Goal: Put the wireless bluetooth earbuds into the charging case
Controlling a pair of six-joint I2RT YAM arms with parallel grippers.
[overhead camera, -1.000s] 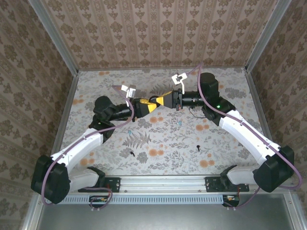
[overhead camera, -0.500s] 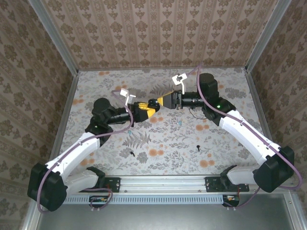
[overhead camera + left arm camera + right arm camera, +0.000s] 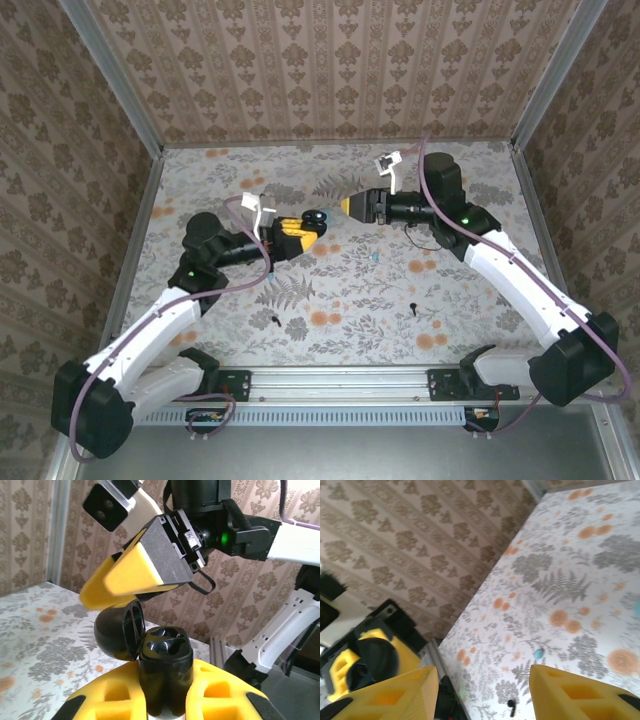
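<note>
Earbuds [image 3: 413,309] loose on the tabletop [image 3: 480,175], black ones [image 3: 274,321] toward the near edge, a turquoise one [image 3: 374,256] nearer the middle. Probably feather-light, hard and slick, so best nipped across the body with fingertips only. Left gripper [image 3: 308,228] pinched on the open charging case [image 3: 317,215] above the far middle; right gripper [image 3: 350,206] spread, empty, just beside the lid.

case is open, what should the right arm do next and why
Probably lower the right gripper, jaws open and empty, toward the turquoise earbud on the table; the left gripper holds the open charging case, ready to receive it.
</note>
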